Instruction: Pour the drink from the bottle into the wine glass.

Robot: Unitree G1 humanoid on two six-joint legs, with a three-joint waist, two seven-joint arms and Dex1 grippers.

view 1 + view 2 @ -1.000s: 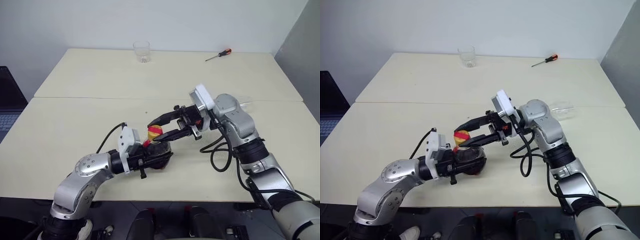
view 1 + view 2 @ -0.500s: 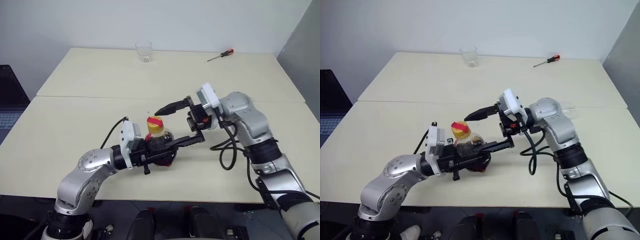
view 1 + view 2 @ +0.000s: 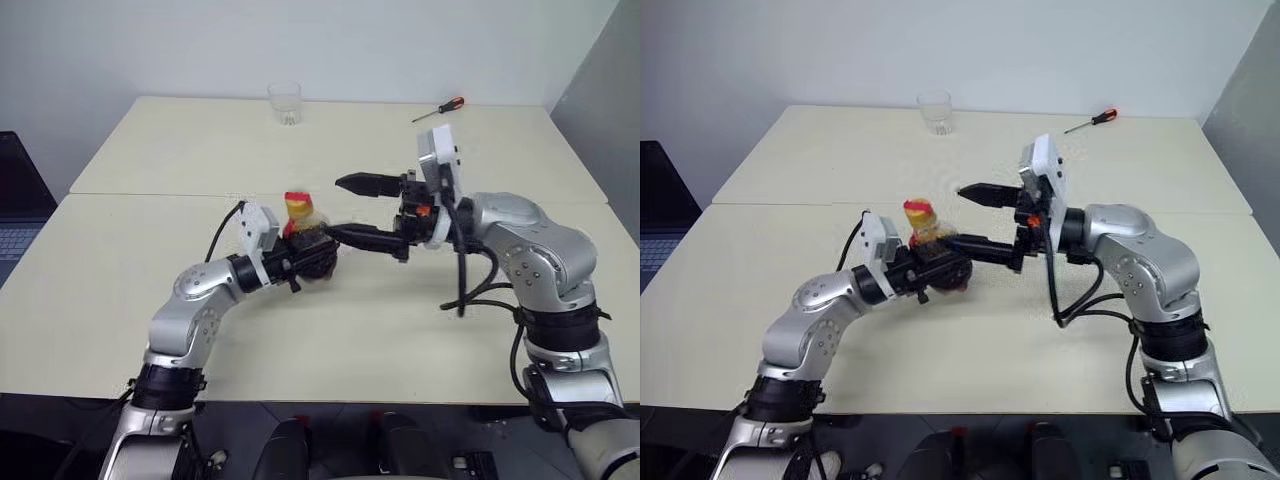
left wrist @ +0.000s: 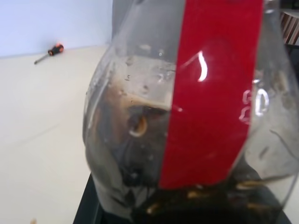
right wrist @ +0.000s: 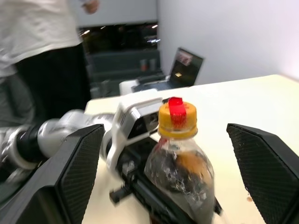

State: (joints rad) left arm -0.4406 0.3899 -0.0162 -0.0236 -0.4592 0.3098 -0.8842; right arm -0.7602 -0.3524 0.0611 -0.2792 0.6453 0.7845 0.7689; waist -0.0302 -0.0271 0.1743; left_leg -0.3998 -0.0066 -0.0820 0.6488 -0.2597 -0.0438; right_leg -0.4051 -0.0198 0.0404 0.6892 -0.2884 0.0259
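Left claw (image 3: 300,262) pinching bottle (image 3: 303,243) mid-frame, now raised and carried forward; right claw (image 3: 352,210) newly spread wide beside still-fitted cap (image 3: 297,203). Uncapping pending.

No legible text, brand, number or sign found. Bottle (image 4: 187,112) carries red label band (image 4: 210,93); faint embossed or reflected marks at band's edge, unreadable. Cap (image 5: 177,120) yellow with red strip, no readable lettering. Laptop screen (image 5: 185,65) in background shows nothing decipherable.
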